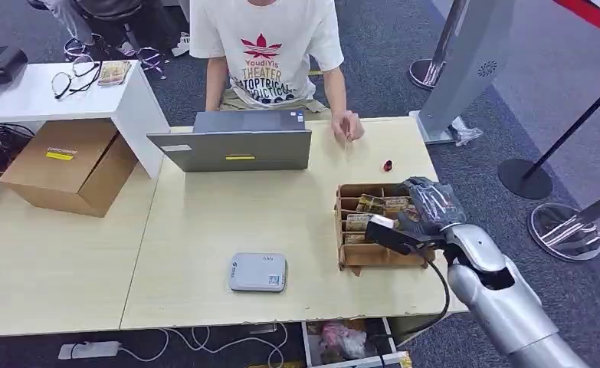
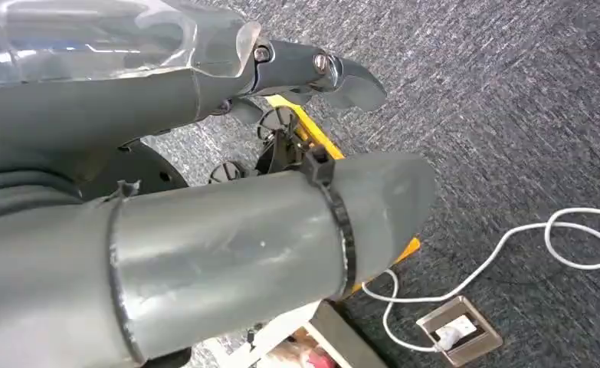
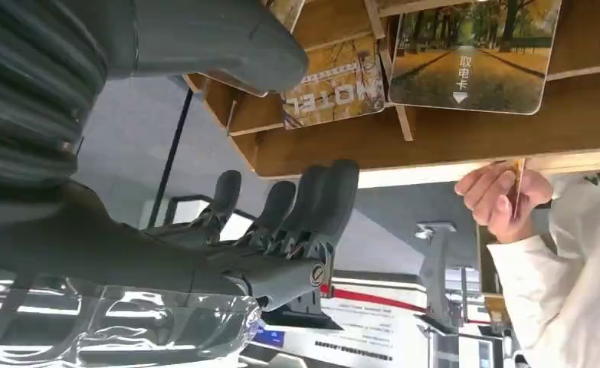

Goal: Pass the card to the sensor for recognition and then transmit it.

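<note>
While hovering over the wooden card rack (image 1: 381, 226) at the table's (image 1: 204, 222) right side, right hand (image 1: 423, 211) keeping fingers (image 3: 312, 199) extended and apart, gripping nothing. Hotel cards (image 3: 333, 80) sitting in rack slots, none lifted yet. Grey card reader (image 1: 258, 272) waiting well apart, to the rack's left. Scanning and handing to the seated person (image 1: 270, 54) remaining. Left hand (image 2: 204, 77) hanging above carpet, fingers open.

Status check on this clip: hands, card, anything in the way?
Right hand open over the wooden card box, no card picked. Left hand hanging over carpet, empty. Card reader unobstructed. Person's hand holds a card beyond the box.
</note>
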Available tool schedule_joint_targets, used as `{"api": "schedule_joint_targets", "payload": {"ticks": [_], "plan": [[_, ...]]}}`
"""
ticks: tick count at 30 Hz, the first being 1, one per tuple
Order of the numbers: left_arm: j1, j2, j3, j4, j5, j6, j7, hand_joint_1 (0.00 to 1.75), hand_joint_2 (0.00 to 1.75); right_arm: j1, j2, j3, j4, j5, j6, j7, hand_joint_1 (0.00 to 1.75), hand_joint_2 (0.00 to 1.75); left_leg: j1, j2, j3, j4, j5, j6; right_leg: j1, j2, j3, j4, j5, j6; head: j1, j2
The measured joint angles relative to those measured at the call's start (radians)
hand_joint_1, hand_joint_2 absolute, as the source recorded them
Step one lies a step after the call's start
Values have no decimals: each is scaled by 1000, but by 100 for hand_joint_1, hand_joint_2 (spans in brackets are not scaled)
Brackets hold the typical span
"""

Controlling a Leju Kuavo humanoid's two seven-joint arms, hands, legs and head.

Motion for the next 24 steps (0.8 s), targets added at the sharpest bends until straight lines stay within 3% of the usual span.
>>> {"api": "schedule_joint_targets", "payload": {"ticks": [10,24], "plan": [[-6,0,26,0,-2,-12,7,0,0,47,-23,-8,-20,-8,5,19,75,175,0,0,0,0,0,0,0,0,0,0,0,0,0,0],[-30,6,58,18,5,-41,5,0,0,83,-50,-29,-54,-11,22,40,86,175,0,0,0,0,0,0,0,0,0,0,0,0,0,0]]}}
